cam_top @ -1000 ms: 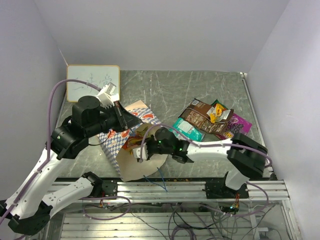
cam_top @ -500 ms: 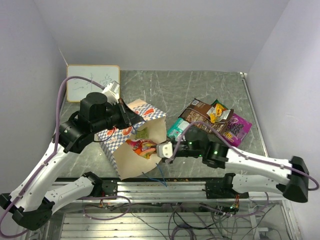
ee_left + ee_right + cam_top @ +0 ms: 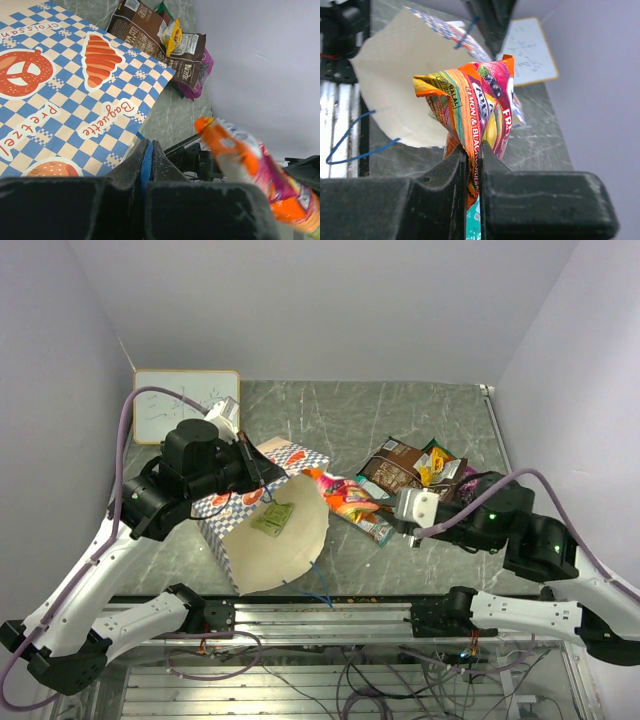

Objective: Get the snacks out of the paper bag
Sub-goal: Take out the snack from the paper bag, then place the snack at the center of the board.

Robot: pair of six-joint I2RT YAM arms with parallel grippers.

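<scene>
Candy packet (image 3: 475,105) clamped in right fingers (image 3: 442,177), held off the desk (image 3: 400,420) beside paper bag (image 3: 275,545) mouth, left fingers (image 3: 125,170) pinched on bag handle.

We saw a cream paper bag (image 3: 280,555) checked blue and white. The candy packet (image 3: 475,115) was orange-red and the snack bag (image 3: 137,30) brown

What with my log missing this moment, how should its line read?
left gripper: shut on paper bag | right gripper: shut on orange-red candy packet, outside it
</scene>
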